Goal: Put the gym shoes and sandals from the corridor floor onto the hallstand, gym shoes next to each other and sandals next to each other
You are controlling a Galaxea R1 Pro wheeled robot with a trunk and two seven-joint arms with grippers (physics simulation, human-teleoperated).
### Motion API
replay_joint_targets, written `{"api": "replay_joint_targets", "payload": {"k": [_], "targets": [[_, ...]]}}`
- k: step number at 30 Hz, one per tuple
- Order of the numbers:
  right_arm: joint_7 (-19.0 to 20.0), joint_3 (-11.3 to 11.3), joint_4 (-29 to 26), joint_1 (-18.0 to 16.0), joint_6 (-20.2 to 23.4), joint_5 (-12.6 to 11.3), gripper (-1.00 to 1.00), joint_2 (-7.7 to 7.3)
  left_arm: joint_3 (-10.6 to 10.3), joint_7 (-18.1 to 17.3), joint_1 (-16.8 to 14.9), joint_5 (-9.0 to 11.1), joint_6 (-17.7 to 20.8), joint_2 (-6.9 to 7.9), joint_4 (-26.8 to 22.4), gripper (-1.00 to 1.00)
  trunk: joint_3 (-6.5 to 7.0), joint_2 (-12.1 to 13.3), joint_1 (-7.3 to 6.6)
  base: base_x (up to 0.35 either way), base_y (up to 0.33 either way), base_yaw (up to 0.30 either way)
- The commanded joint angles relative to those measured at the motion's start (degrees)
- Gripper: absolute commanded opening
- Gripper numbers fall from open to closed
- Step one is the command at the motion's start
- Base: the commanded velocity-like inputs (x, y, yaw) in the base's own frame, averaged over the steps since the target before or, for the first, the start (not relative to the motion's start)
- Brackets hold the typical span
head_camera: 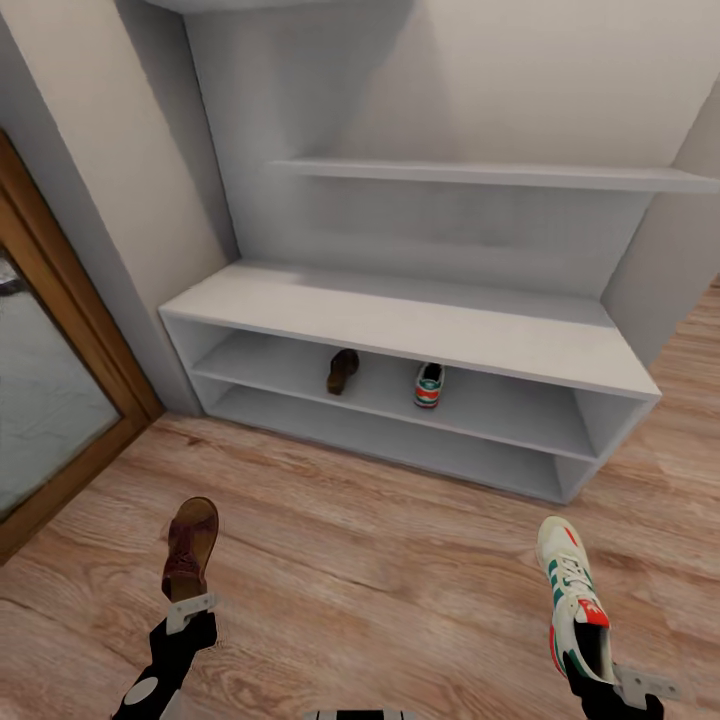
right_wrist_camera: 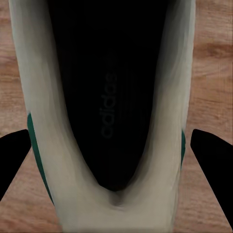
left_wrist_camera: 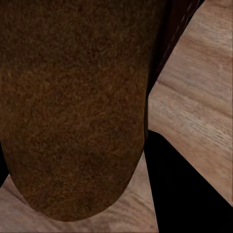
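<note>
Corridor floor ahead of both tools: left tool apparently holds a sandal, right tool a gym shoe (heel-gripped). Advise shelving each beside its mate on the hallstand.

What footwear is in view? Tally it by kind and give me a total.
Gym shoes: 2, one on the rack's upper shelf, one held at the right gripper.
Sandals: 2, one on the same shelf, one held at the left gripper.
Total: 4
</note>
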Motion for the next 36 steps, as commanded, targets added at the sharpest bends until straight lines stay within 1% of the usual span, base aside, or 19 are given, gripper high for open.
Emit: {"api": "replay_joint_targets", "payload": {"k": [1,15,30,36], "targets": [[0.52,-0.16,0.00,-0.03,-0.09,-0.58,-1.00,0.01,-0.08,0.00,-0.03,0.22,-0.17,0.01,0.06,-1.00,-0.04,-0.01,0.00,0.145,0.313,0.000],[0.52,-0.16,0.00,-0.02,-0.09,-0.58,-1.00,0.01,-0.09,0.00,0.01,0.22,-0.18,0.01,0.06,-1.00,-0.04,-0.01,0.00,0.136,0.314,-0.015],[0.52,-0.16,0.00,-0.04,-0.09,-0.58,-1.00,0.01,-0.08,0.08,0.01,0.22,-0.13,0.01,0.06,-1.00,-0.04,-0.01,0.00,0.001,0.312,-0.246],[0.52,-0.16,0.00,-0.05,-0.09,-0.58,-1.00,0.01,-0.08,0.33,0.01,0.22,-0.18,0.01,0.06,-1.00,-0.04,-0.01,0.00,-0.192,0.225,-0.184]]}}
